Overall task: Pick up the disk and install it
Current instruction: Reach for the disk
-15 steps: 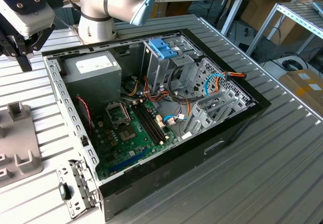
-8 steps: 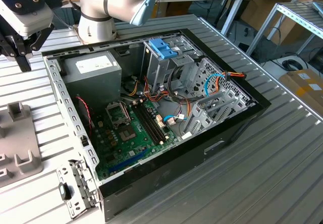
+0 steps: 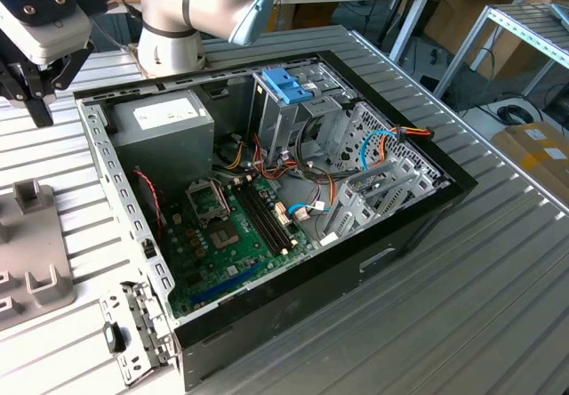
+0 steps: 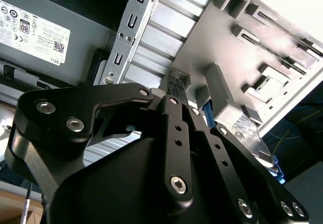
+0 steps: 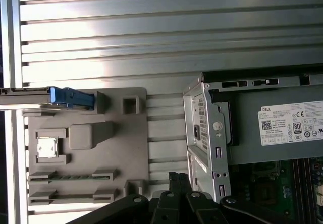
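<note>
Presently, exterior view: black two-finger gripper (image 3: 37, 115), closed and empty, at ten o'clock from black computer case (image 3: 418, 226). First wrist view: grey-metal disk (image 5: 70, 98) in light-blue carrier, edgewise in grey plastic fixture tray (image 5: 116, 148). Second wrist view: grey-metal disk (image 4: 251, 133) apart from gripper.

I count one computer case (image 3: 418, 226), one power supply (image 3: 164, 124), one motherboard (image 3: 222, 248), one grey tray (image 5: 118, 148), one disk (image 5: 70, 98) and one robot arm (image 3: 204, 4).
</note>
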`<state>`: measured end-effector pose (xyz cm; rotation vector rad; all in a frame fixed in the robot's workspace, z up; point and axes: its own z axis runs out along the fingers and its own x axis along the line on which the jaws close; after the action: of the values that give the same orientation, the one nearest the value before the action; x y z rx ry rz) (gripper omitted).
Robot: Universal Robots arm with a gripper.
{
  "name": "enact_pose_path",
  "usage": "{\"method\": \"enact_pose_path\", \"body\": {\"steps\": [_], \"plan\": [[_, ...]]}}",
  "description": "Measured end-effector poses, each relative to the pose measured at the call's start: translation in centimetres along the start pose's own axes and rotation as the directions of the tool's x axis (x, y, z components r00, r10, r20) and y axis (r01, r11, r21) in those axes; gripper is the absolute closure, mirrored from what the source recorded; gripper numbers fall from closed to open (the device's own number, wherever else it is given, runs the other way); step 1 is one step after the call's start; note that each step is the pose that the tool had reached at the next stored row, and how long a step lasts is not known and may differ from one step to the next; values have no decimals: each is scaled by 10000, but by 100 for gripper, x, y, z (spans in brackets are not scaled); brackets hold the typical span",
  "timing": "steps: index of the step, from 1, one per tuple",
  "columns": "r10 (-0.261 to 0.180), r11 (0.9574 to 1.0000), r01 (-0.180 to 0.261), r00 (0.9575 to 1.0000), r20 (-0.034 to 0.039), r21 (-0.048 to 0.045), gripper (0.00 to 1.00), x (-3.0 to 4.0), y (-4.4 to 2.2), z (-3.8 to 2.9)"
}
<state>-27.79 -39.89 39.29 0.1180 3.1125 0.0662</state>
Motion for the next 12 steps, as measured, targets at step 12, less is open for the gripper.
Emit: {"method": "enact_pose_path", "body": {"steps": [12], "plan": [[0,10000,0,10000,0,0,90,27,-2,0]]}}
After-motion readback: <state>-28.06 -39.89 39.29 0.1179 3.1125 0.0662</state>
